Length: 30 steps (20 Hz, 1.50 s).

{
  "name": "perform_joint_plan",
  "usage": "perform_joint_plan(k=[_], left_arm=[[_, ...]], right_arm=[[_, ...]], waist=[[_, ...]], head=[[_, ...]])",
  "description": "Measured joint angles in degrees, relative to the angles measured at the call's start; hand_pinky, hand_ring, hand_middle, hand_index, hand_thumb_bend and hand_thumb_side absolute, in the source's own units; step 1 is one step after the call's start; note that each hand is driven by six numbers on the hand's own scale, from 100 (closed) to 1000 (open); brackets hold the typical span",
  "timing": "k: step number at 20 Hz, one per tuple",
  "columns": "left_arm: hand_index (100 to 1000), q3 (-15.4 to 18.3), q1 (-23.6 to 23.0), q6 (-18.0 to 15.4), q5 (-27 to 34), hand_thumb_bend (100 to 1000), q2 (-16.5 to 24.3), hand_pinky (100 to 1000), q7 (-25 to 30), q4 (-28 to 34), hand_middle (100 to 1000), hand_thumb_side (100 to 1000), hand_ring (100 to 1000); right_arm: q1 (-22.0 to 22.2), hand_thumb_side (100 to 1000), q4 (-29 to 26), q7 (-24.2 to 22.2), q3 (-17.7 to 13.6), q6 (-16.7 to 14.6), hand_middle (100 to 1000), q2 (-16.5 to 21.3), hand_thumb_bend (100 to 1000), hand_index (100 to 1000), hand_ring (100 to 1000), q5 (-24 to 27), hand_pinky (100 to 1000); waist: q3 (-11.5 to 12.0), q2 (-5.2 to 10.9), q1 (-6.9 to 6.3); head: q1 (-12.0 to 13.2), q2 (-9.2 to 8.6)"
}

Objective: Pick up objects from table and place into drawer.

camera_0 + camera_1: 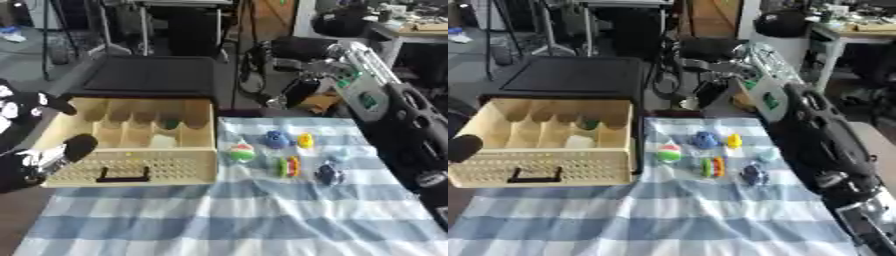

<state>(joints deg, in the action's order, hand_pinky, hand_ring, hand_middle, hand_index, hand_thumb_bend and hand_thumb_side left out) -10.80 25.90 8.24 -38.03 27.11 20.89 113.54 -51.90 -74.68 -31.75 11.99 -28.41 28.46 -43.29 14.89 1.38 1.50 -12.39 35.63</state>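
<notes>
Blue-and-white checked cloth (245,215) nearest, spread flat over table. Above it, cluster of 6 small toys: red, white and green ball (241,152); blue figure (276,139); yellow figure (304,141); striped green, yellow and red piece (288,167); dark blue piece (327,174); pale blue piece (339,156), hard to make out. All apart from one another, none yet lifted. Just left of cluster, cream drawer (131,172) pulled open, perforated front, dark handle (122,176), slotted dividers; green item (171,123) and a white item (162,142) already inside. Left hand (48,157) at drawer's left front corner, fingers curled, holding nothing visible. Right arm (824,140) entering along right edge, raised behind toys; right hand (297,90) dark against clutter, fingers impossible to tell. Handling, judged: toys likely light, hollow plastic or rubber, smooth and rounded, prone to rolling or squirting from a pinch; not fragile. Best taken across widest part, thumb opposite fingers, ball first as nearest drawer.
</notes>
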Motion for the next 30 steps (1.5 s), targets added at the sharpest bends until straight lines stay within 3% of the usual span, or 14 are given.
perform_joint_plan(k=[10,12,14,17,21,30], left_arm=[[695,0.0,1.4,-0.9,1.0,732,-1.0,100,0.0,0.0,100,1000,100],[695,0.0,1.4,-0.9,1.2,733,-1.4,100,-0.1,0.0,100,1000,100],[695,0.0,1.5,-0.9,1.3,733,-1.4,100,0.0,0.0,100,1000,100],[695,0.0,1.5,-0.9,1.3,733,-1.4,100,0.0,0.0,100,1000,100],[695,0.0,1.5,-0.9,1.3,734,-1.4,100,0.0,0.0,100,1000,100],[695,0.0,1.4,-0.9,1.3,731,-1.4,100,0.0,0.0,100,1000,100]], right_arm=[[-1.4,100,0.2,-1.2,-0.5,0.1,553,-6.4,186,719,567,3.3,709],[-1.3,100,0.1,-2.0,-0.8,0.4,559,-7.7,219,732,580,4.6,710],[-1.3,100,0.0,-2.8,-0.9,0.6,599,-8.6,332,771,616,5.9,720],[-1.1,206,-0.2,-3.5,-1.0,0.6,681,-9.2,462,821,677,7.0,743],[-1.0,324,-0.2,-3.8,-1.1,0.4,744,-9.4,517,841,721,7.1,759],[-1.0,324,-0.8,-0.8,-2.2,0.8,737,-8.6,485,847,705,7.0,745]], waist=[[3.7,-0.79,-1.09],[3.9,-0.87,-1.14],[4.0,-1.02,-1.16],[4.0,-1.07,-1.27],[4.0,-1.13,-1.31],[2.8,-1.16,-1.05]], head=[[-2.8,-1.52],[-3.1,-1.61],[-3.4,-1.73],[-3.6,-1.77],[-3.6,-1.77],[-3.4,-1.73]])
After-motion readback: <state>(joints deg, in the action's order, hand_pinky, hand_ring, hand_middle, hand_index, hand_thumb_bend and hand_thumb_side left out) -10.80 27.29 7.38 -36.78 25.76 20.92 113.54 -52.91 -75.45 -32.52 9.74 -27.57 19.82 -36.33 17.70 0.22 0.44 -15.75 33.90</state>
